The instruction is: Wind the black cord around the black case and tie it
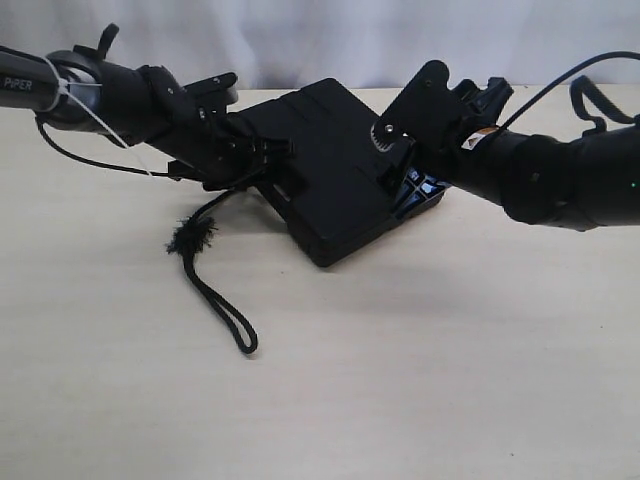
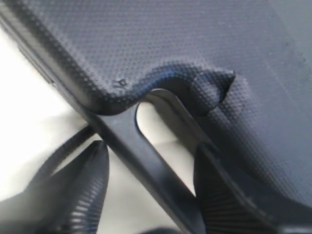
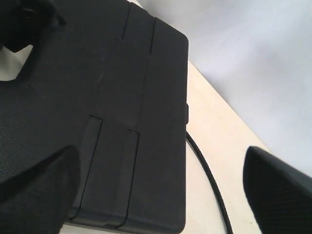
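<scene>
The black case lies askew in the middle of the table. My left gripper is at its left edge. In the left wrist view the case's handle bar runs between the ribbed fingers; it lies against one finger and a gap shows at the other, so the left gripper is open. My right gripper is at the case's right side, and the right gripper is wide open over a corner of the case. The black cord trails from under the case, with its frayed knot and end loop. A stretch of cord runs beside the case.
The pale wooden table stretches in front of the case. A white curtain hangs behind the table. A thin black cable hangs below the left arm and runs back to its gripper.
</scene>
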Controlling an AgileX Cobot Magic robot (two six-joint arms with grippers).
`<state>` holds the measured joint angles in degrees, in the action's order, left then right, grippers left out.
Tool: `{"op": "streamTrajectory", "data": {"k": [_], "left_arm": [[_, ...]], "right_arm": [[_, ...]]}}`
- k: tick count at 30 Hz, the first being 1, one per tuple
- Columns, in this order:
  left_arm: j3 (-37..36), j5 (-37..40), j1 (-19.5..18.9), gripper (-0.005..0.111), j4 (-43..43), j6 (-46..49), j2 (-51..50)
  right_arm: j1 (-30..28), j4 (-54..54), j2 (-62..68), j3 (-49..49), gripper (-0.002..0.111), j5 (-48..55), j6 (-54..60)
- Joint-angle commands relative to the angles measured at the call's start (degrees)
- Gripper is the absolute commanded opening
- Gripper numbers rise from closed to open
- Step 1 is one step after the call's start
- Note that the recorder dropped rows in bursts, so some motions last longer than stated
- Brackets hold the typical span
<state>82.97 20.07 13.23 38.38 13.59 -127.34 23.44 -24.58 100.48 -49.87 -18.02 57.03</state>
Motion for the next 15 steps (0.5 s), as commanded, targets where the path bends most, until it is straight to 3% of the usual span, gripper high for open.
{"op": "streamTrajectory", "data": {"k": [1,8,10,11,12,15], "left_arm": [[0.5,0.8,0.4,0.05,7.9,-1.5,-0.8],[0.5,-1.0,1.0,0.049,10.8,-1.9,-3.7],[0.5,-1.1,0.7,0.034,11.9,-1.9,-3.6],[0.5,-1.2,0.3,0.013,11.7,-1.9,-2.9],[0.5,-1.4,0.1,0.004,11.7,-1.9,-2.4],[0.5,-1.2,-0.8,0.0,11.7,-1.9,1.2]], "right_arm": [[0.0,-0.3,-0.4,-0.1,0.084,0.2,-0.5],[0.0,-0.3,-0.4,-0.1,0.084,0.4,-2.5],[0.0,-0.3,-0.4,-0.1,0.084,0.4,-2.5],[0.0,-0.3,-0.4,-0.1,0.084,0.4,-2.5],[0.0,-0.3,-0.4,-0.1,0.084,0.6,-2.5],[0.0,-1.5,-0.4,-0.1,0.084,0.8,-2.5]]}}
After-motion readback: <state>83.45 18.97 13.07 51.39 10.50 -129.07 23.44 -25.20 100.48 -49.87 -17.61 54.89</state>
